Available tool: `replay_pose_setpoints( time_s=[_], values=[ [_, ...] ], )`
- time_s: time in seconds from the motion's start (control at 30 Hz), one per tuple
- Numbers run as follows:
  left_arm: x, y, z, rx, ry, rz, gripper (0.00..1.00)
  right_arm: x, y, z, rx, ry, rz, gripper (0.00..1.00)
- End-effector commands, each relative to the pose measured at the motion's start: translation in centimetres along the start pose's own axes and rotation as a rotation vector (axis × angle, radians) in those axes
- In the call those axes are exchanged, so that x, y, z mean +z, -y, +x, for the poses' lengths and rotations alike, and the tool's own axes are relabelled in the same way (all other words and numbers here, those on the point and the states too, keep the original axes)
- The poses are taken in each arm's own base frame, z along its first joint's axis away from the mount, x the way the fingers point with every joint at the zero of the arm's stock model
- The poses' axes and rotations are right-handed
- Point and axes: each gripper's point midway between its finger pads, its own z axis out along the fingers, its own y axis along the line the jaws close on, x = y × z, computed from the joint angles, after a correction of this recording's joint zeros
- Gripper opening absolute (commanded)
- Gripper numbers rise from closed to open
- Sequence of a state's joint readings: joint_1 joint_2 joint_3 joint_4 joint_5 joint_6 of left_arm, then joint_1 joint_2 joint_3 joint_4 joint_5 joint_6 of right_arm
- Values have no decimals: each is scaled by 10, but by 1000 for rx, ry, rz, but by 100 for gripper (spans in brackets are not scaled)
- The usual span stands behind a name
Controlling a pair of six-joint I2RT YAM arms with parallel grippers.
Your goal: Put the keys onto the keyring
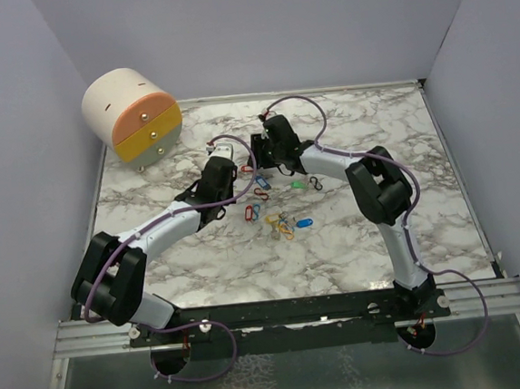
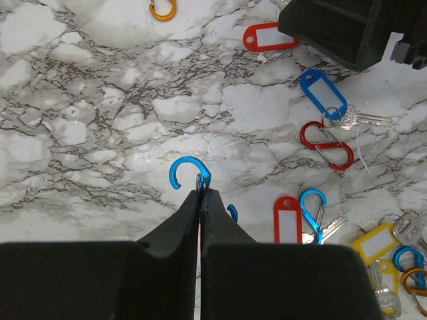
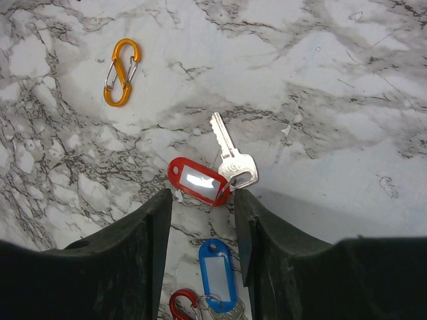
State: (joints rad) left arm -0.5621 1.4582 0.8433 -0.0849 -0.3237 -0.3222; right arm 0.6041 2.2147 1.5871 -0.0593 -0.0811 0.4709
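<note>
Keys scattered on marble table, drawer box far off

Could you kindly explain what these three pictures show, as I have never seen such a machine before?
These are two robot arms bolted at the near edge of a marble table. One picture looks down from above and behind; the other two come from a camera on each wrist.

Scattered on the marble are small keys with coloured tags and S-shaped clips. A round little drawer unit stands at the back left.

The left end effector is shut on a blue clip. The right end effector hangs with its fingers apart around a red-tagged key, holding nothing yet. An orange clip lies farther off, and a blue-tagged key lies nearer.
</note>
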Motion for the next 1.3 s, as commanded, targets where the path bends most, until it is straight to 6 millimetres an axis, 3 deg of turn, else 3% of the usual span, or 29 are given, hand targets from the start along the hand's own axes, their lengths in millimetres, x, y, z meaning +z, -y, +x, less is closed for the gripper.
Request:
replay_pose_setpoints(
  time_s=[0.0, 0.67, 0.93, 1.13, 1.27],
  values=[
    [-5, -8, -8, -3, 30, -22, 0, 9, -11, 0, 7, -1, -32, 42],
    [-4, -13, -5, -4, 28, -29, 0, 20, -2, 12, 24, -26, -1, 37],
    [-4, -15, -6, -6, 29, -32, 0, 19, 2, 14, 29, -23, 17, 21],
    [-3, -14, -6, -7, 29, -30, 0, 15, 7, 10, 23, -4, 45, 1],
    [-2, -13, -6, -7, 29, -23, 0, 4, 9, 4, 3, 34, 58, 1]
  ],
)
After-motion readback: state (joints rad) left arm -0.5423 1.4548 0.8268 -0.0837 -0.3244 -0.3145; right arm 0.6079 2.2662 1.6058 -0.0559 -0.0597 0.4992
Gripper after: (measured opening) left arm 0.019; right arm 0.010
